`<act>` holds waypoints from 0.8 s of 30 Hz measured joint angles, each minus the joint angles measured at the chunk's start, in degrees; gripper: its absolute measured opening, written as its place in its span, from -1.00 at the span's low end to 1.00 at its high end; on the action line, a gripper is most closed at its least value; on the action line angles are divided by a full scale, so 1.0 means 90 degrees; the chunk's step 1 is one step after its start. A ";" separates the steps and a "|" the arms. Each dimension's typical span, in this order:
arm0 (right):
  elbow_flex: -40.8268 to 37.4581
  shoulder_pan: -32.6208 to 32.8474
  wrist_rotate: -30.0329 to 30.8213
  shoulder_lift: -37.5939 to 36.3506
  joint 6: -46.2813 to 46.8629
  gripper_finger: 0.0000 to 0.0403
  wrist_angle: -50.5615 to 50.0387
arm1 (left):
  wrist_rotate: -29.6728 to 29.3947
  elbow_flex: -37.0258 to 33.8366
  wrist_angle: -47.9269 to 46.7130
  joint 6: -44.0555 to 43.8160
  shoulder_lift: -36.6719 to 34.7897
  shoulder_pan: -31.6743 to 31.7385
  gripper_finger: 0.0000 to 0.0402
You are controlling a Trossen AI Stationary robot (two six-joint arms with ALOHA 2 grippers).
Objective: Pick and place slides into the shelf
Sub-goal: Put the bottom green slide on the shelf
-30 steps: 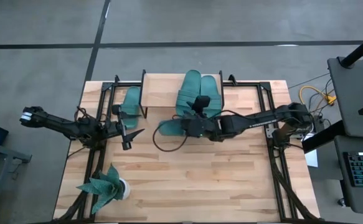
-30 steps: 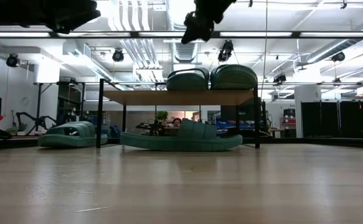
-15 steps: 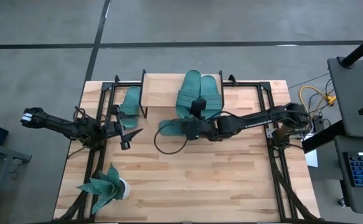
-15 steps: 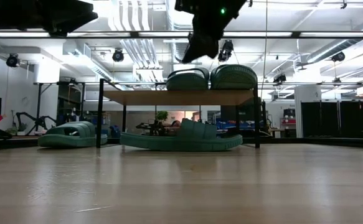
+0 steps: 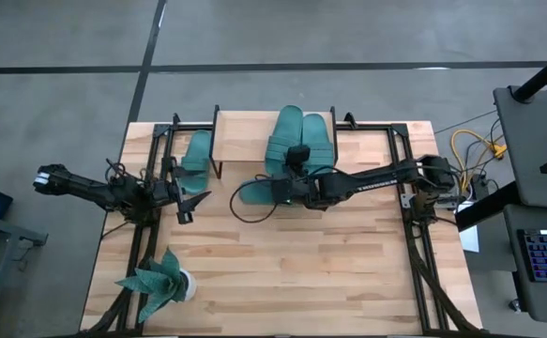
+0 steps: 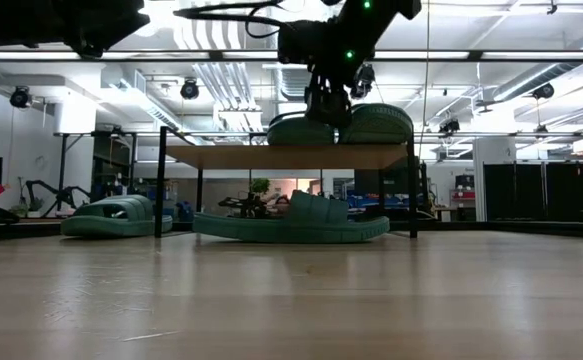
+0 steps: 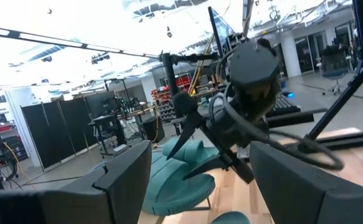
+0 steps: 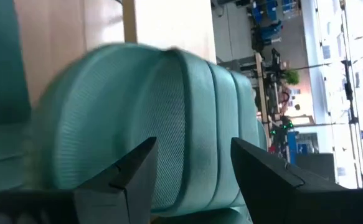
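The shelf (image 5: 245,131) stands at the table's far edge, with two teal slides (image 5: 289,141) (image 5: 317,139) side by side on the right part of its plank. A third slide (image 5: 250,194) lies sole-down on the table in front of the shelf. A fourth (image 5: 196,150) lies on the table left of it. My right gripper (image 5: 275,188) hovers open at the left slide on the shelf; in the right wrist view its fingers (image 8: 193,142) stand on either side of a ribbed strap (image 8: 169,112) without touching it. My left gripper (image 5: 193,205) waits open at the left.
A teal plant in a white pot (image 5: 160,282) stands at the near left corner. Black frame rails (image 5: 414,235) run along both table sides. A dark cable loop (image 5: 250,214) hangs under my right arm. The near half of the table (image 5: 301,272) is bare wood.
My right gripper has come down and moved a little toward the table's left edge, rolling as it went, so it now hangs lower at the left slide on the shelf. Its fingers stay open. No slide has moved.
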 joint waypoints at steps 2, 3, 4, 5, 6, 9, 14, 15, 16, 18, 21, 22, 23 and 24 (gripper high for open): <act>0.0000 -0.0075 0.0090 0.0001 0.0000 -0.04 -0.0003 | 0.0000 0.0000 0.0011 0.0000 0.0000 0.0000 0.27; 0.0000 -0.0107 0.0133 0.0000 -0.0003 -0.05 -0.0003 | 0.0000 -0.0004 0.0028 0.0000 -0.0002 0.0000 0.27; 0.0000 -0.0131 0.0145 0.0000 -0.0008 -0.06 0.0002 | 0.0000 -0.0010 0.0031 0.0000 -0.0002 0.0000 0.27; 0.0000 -0.0147 0.0162 0.0000 -0.0018 -0.09 0.0003 | 0.0000 -0.0018 0.0011 0.0000 -0.0002 0.0000 0.27; 0.0000 -0.0159 0.0167 0.0000 -0.0021 -0.12 0.0001 | 0.0000 -0.0024 -0.0009 0.0000 -0.0004 0.0000 0.27; 0.0000 -0.0156 0.0160 -0.0003 -0.0040 -0.29 0.0000 | 0.0000 -0.0029 0.0000 0.0000 -0.0007 -0.0002 0.27; 0.0000 -0.0153 0.0143 -0.0003 -0.0075 -0.68 0.0000 | 0.0000 -0.0032 0.0000 0.0000 -0.0007 0.0000 0.27; 0.0000 -0.0153 0.0147 -0.0003 -0.0075 -0.76 0.0002 | 0.0000 -0.0032 0.0000 0.0000 -0.0007 0.0000 0.27; 0.0000 -0.0153 0.0145 -0.0003 -0.0075 -0.83 0.0003 | 0.0000 -0.0032 0.0000 0.0000 -0.0007 0.0000 0.27; 0.0000 -0.0153 0.0147 -0.0011 -0.0121 -0.92 0.0003 | 0.0000 -0.0032 0.0000 0.0000 -0.0007 -0.0002 0.27; 0.0024 -0.0153 0.0147 -0.0022 -0.0213 -0.92 -0.0002 | 0.0000 -0.0032 0.0000 0.0000 -0.0007 -0.0001 0.27; 0.0043 -0.0153 0.0145 -0.0022 -0.0242 -0.93 0.0000 | 0.0000 -0.0032 0.0000 0.0000 -0.0007 -0.0001 0.27; 0.0057 -0.0153 0.0147 -0.0022 -0.0287 -0.93 -0.0002 | 0.0000 -0.0032 0.0000 0.0000 -0.0007 0.0000 0.27; 0.0077 -0.0147 0.0145 -0.0025 -0.0315 -0.93 -0.0002 | 0.0000 -0.0032 0.0000 0.0000 -0.0007 -0.0002 0.27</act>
